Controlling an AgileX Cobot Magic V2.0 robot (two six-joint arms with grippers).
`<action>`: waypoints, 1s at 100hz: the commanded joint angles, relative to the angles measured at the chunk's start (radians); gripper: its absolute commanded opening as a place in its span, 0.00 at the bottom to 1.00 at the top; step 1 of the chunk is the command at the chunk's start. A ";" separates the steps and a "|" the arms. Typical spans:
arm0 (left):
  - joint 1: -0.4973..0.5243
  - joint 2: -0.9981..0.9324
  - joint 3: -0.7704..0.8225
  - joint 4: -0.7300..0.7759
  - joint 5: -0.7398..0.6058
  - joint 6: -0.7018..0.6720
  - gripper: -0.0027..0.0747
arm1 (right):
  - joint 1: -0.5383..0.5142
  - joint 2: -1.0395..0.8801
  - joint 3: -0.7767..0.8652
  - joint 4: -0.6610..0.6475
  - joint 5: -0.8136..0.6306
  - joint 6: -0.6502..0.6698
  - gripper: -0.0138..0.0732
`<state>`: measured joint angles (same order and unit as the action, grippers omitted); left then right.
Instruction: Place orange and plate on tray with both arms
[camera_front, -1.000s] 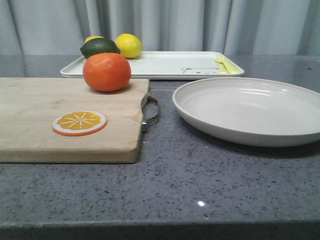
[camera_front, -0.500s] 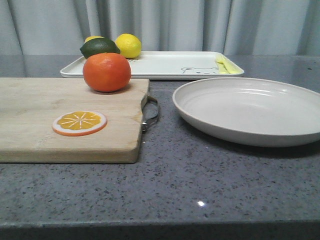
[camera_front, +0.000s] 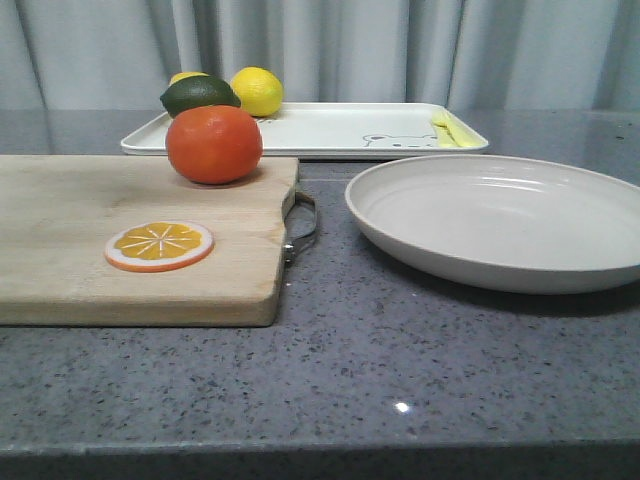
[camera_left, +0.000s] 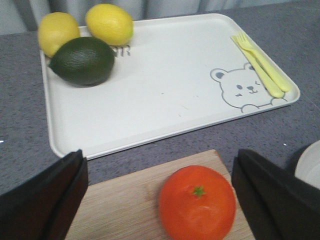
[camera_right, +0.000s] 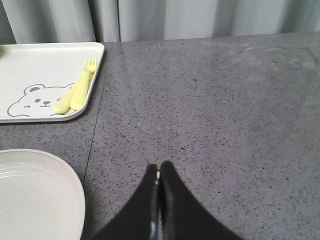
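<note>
The orange (camera_front: 214, 144) sits at the far right corner of the wooden cutting board (camera_front: 70, 250). In the left wrist view my left gripper (camera_left: 160, 192) is wide open above the board, with the orange (camera_left: 197, 202) between its fingers, nearer one of them. The off-white plate (camera_front: 500, 220) lies on the table at the right; its edge shows in the right wrist view (camera_right: 35, 195). The white tray (camera_front: 330, 128) with the bear drawing lies at the back. My right gripper (camera_right: 159, 170) is shut and empty over the bare table beside the plate. Neither gripper shows in the front view.
On the tray lie two lemons (camera_left: 109, 22), a dark green fruit (camera_left: 82, 61) and a yellow fork and spoon (camera_left: 260, 62). A flat orange slice (camera_front: 159, 246) lies on the board. A grey curtain hangs behind the table.
</note>
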<state>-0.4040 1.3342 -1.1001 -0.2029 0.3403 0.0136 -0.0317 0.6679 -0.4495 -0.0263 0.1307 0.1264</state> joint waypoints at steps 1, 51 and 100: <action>-0.042 0.028 -0.079 -0.012 -0.037 0.001 0.77 | 0.003 0.007 -0.040 0.000 -0.069 0.000 0.09; -0.109 0.259 -0.265 -0.012 0.198 0.001 0.77 | 0.003 0.007 -0.040 0.000 -0.067 0.000 0.09; -0.107 0.294 -0.265 -0.003 0.251 0.001 0.74 | 0.003 0.007 -0.040 0.000 -0.066 0.000 0.09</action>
<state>-0.5076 1.6699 -1.3343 -0.1966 0.6256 0.0166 -0.0317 0.6679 -0.4495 -0.0263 0.1384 0.1264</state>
